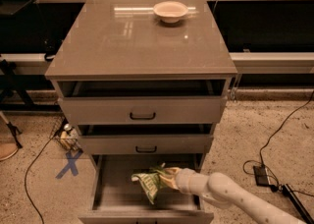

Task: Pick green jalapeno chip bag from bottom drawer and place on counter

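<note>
The small, crinkled, glossy green jalapeno chip bag [148, 184] hangs over the middle of the open grey-beige bottom drawer [115, 188], inside its walls. The robot's pale two-finger gripper [169, 177] reaches in from the drawer's right side, fingers pinched closed on the bag's right end. The grasp looks made. Lifting it clear of the drawer and setting it on the glossy grey-brown counter [127, 41] well above, where a pale round bowl [170, 10] sits, is not yet done.
</note>
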Tool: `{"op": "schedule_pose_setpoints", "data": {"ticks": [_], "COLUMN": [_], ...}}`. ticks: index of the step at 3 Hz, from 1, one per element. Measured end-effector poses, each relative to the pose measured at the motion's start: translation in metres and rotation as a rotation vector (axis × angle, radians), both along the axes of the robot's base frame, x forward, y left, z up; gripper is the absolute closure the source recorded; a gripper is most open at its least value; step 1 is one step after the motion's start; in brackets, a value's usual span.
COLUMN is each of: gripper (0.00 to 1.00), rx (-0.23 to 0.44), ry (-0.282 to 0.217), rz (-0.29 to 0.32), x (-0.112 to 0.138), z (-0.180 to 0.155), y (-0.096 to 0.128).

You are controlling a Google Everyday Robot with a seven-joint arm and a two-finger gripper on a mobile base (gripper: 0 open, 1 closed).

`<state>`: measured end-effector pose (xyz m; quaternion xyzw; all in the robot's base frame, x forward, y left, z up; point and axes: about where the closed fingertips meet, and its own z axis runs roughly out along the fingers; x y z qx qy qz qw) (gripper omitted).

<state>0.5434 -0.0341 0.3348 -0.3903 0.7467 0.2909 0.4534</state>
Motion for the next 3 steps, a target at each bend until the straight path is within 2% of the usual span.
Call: {"op": "schedule_pose_setpoints", "data": {"ticks": [1, 2, 3], "gripper": [1.0, 1.0, 1.0], "rx": [0.082, 0.084, 0.052], "ry": [-0.114, -0.119, -0.239], "rz": [-0.04, -0.03, -0.025], "x": [-0.035, -0.032, -0.032], "z": [0.082, 0.084, 0.14], "y": [-0.074, -0.071, -0.079]}}
